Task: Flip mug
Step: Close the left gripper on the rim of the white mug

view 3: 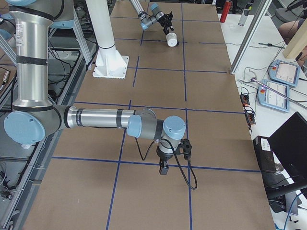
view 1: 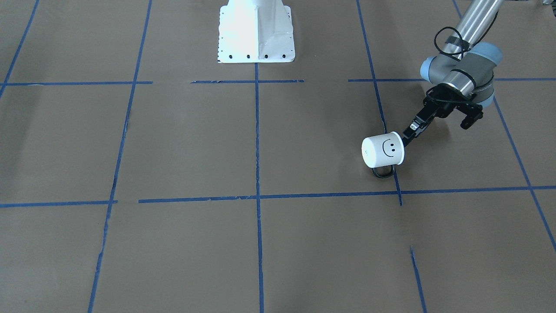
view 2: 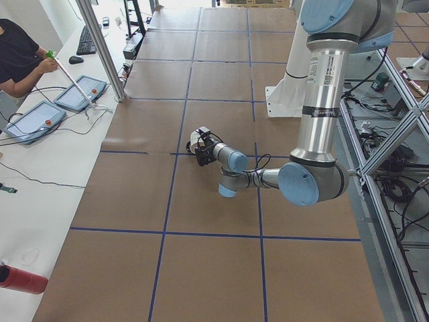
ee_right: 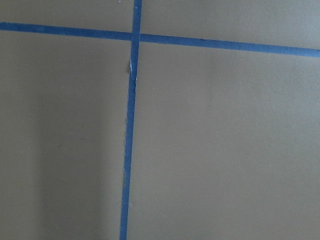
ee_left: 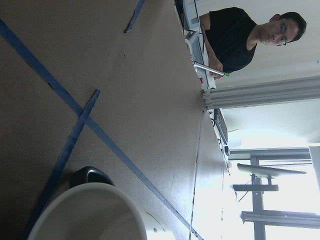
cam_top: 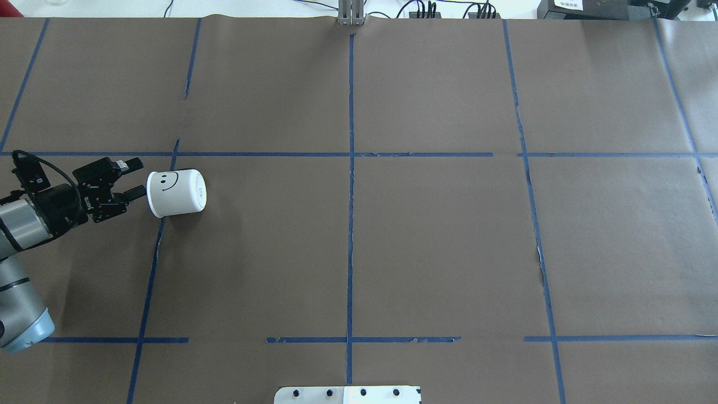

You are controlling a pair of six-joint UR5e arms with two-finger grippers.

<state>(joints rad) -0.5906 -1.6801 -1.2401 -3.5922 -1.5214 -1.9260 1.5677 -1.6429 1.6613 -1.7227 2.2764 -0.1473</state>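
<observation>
The mug (cam_top: 176, 193) lies sideways on the table, its mouth facing the left gripper (cam_top: 136, 178). That gripper is spread wide and empty, one finger perhaps at the rim. Right gripper (view 3: 163, 167): far off, opening indiscernible.

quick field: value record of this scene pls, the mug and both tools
object: white smiley mug
pose: on its side on the brown-paper table, mouth toward the left tool, base toward the table's middle
handle: black loop, low, on the operators' side
left tool: open, one finger at the mug's mouth
right tool: points down over bare paper, far from the mug; open or shut cannot be told
task state: mug neither upright nor upside down
</observation>
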